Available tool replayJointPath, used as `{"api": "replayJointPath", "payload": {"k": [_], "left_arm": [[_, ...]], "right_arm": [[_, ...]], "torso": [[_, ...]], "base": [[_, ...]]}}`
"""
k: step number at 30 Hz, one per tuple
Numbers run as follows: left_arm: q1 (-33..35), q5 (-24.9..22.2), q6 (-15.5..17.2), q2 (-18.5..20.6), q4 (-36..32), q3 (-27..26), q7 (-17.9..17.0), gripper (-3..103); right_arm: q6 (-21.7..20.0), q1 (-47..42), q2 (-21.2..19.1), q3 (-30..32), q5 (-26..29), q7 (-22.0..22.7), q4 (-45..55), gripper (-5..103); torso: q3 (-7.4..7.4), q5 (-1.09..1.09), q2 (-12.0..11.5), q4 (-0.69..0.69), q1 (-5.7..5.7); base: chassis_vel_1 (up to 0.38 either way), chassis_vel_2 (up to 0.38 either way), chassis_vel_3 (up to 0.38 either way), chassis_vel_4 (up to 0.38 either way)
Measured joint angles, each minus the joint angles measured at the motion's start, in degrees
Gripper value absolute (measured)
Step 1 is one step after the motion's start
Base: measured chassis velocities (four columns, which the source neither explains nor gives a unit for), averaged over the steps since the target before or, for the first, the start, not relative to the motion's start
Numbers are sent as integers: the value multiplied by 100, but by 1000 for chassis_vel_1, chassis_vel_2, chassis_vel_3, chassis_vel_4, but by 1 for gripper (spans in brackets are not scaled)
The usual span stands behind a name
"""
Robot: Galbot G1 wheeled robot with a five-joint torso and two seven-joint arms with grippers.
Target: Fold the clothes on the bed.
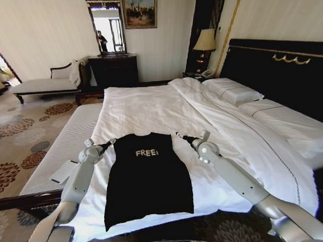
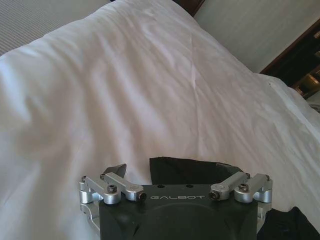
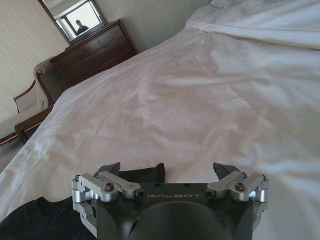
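- While it lies flat near the foot of the large white-sheeted bed (image 1: pixel 150 108), the black soft-fabric T-shirt with white "FREE!" lettering (image 1: pixel 148 175) has sleeves folded in;
- left gripper (image 1: pixel 109 142) at its left shoulder, fingers apart;
- right gripper (image 1: pixel 180 135) at its right shoulder, fingers apart.

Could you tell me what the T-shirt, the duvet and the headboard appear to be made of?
T-shirt: soft matte black knit, probably cotton; it lies limp and flat, with white printed lettering.
Duvet: white woven cloth, likely cotton, softly creased and slightly lustrous.
Headboard: dark panel, possibly lacquered wood or padding, with gold-coloured trim.
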Motion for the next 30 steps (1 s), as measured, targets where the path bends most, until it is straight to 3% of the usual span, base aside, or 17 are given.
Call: {"api": "replayJointPath", "payload": {"k": [1,5,8,9,13,15,17,21,24,26,29,30], "left_arm": [[-22,5,-8,-20,23,13,28,103],[-67,23,-18,-93,69,48,81,95],[-74,46,-20,-146,108,54,81,80],[-74,46,-20,-146,108,54,81,80],[-69,180,-34,-181,184,57,95,57],[-62,191,-34,-181,184,54,95,57],[5,207,-34,-140,108,37,83,46],[110,211,-33,-56,12,-3,70,45],[287,219,-28,46,-118,-112,45,63],[317,221,-27,61,-142,-132,43,63],[447,224,-22,123,-214,-229,54,79],[447,224,-22,123,-214,-229,54,79]], "right_arm": [[0,0,0,2,-2,-1,-2,100],[0,0,3,10,-12,-2,-3,100],[2,-9,6,25,-27,-4,1,100],[2,-9,6,25,-27,-4,1,100],[8,-36,-3,48,-42,-9,14,100],[8,-39,-4,49,-43,-9,17,100],[11,-54,-9,59,-54,-13,19,100],[14,-64,-10,65,-63,-17,20,100],[15,-69,-7,63,-70,-19,26,100],[16,-70,-4,61,-72,-19,26,100],[17,-97,3,54,-83,-20,55,100],[17,-97,3,54,-83,-20,55,100]], "torso": [[0,0,0,0,0],[0,0,0,-1,0],[0,0,0,0,0],[0,0,0,0,0],[0,-1,0,0,-1],[0,0,1,0,-1],[0,-1,1,-2,-1],[-1,0,1,0,-1],[0,-1,1,1,-1],[-1,-1,2,1,-1],[-1,-1,1,0,-1],[-1,-1,1,0,-1]], "base": [[0,0,0,0],[0,0,0,0],[0,0,0,0],[0,0,0,0],[0,0,0,0],[0,0,0,0],[0,0,0,0],[0,0,0,0],[0,0,0,0],[0,0,0,0],[0,0,0,0],[0,0,0,0]]}}
